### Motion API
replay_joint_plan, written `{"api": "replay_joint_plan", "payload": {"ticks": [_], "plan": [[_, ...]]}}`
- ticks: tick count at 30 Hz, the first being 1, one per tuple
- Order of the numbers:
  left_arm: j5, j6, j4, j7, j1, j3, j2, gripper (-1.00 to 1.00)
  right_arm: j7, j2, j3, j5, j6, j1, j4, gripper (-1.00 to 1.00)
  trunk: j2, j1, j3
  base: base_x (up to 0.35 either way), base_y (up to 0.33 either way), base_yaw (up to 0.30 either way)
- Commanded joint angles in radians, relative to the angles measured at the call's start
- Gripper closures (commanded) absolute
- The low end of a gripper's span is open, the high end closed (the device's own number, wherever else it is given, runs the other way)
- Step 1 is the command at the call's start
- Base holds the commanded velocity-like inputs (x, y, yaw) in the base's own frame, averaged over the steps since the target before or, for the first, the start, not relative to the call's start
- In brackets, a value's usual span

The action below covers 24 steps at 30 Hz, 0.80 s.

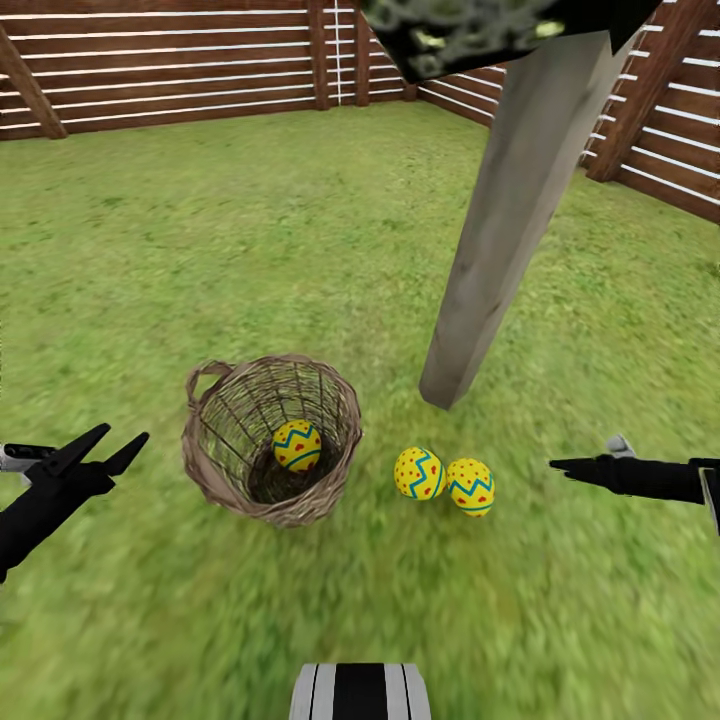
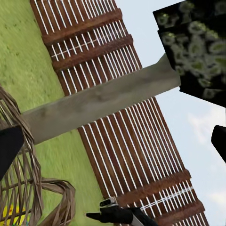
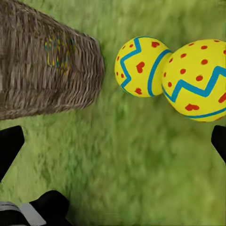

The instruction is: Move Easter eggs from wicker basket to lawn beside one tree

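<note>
Two eggs (image 1: pixel 443 479) on fenced lawn (image 1: pixel 200 260) beside tree (image 1: pixel 505 240).

No legible text or markings.

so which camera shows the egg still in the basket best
The head view: it looks down into the basket at the egg. The right wrist view shows it faintly through the weave; the left wrist view catches a yellow sliver.

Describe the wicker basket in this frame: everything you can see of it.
The basket is a small round bucket of brown woven wicker with see-through sides and a small loop handle at its rim. It stands on the grass, open mouth up, apart from both end effectors. One yellow egg with red dots and a blue zigzag lies inside. Two more eggs lie outside, toward the tree trunk.
</note>
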<state>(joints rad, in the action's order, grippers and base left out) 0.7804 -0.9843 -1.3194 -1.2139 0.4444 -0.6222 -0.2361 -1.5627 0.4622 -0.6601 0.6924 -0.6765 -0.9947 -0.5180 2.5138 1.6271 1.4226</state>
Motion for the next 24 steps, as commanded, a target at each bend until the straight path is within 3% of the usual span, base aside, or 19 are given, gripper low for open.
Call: {"api": "replay_joint_plan", "payload": {"ticks": [1, 3, 5, 9, 14, 20, 22, 24], "plan": [[0.002, -0.006, -0.001, -0.001, 0.000, 0.000, -0.001, -1.00, -0.008, -0.001, -0.008, -0.044, -0.011, -0.001, -0.001, -1.00, 0.000, -0.001, -0.003, 0.000, 0.000, 0.000], [0.002, -0.004, -0.001, -0.001, 0.000, 0.000, -0.004, -1.00, -0.008, -0.002, 0.015, -0.235, -0.014, 0.006, -0.002, -1.00, 0.000, -0.001, -0.011, 0.000, 0.000, 0.000], [0.002, -0.004, -0.002, -0.001, 0.000, 0.000, -0.005, -1.00, -0.008, -0.003, 0.050, -0.274, -0.015, 0.010, -0.012, -1.00, -0.001, -0.002, -0.019, 0.000, 0.000, 0.000], [-0.001, -0.005, -0.001, 0.002, 0.000, 0.000, -0.007, -1.00, -0.008, -0.052, 0.057, -0.283, -0.055, 0.013, -0.132, -1.00, -0.002, -0.004, -0.034, 0.000, 0.000, 0.000], [-0.003, -0.008, -0.001, 0.004, 0.000, -0.002, -0.012, -1.00, -0.008, -0.058, 0.058, -0.282, -0.057, 0.043, -0.156, -1.00, -0.003, -0.006, -0.054, -0.011, 0.000, 0.000], [-0.004, -0.008, -0.001, 0.004, 0.000, -0.001, -0.012, -1.00, -0.008, -0.070, 0.059, -0.283, -0.057, 0.055, -0.205, -1.00, -0.004, -0.009, -0.077, -0.201, 0.000, 0.000], [-0.004, -0.008, -0.001, 0.004, 0.000, -0.001, -0.012, -1.00, -0.008, -0.086, 0.059, -0.283, -0.057, 0.058, -0.227, -1.00, -0.005, -0.010, -0.085, -0.050, 0.000, 0.000], [-0.003, -0.007, -0.001, 0.004, 0.000, -0.001, -0.012, -1.00, -0.008, -0.122, 0.059, -0.281, -0.057, 0.067, -0.284, -1.00, -0.005, -0.011, -0.092, -0.017, 0.000, 0.000]]}}
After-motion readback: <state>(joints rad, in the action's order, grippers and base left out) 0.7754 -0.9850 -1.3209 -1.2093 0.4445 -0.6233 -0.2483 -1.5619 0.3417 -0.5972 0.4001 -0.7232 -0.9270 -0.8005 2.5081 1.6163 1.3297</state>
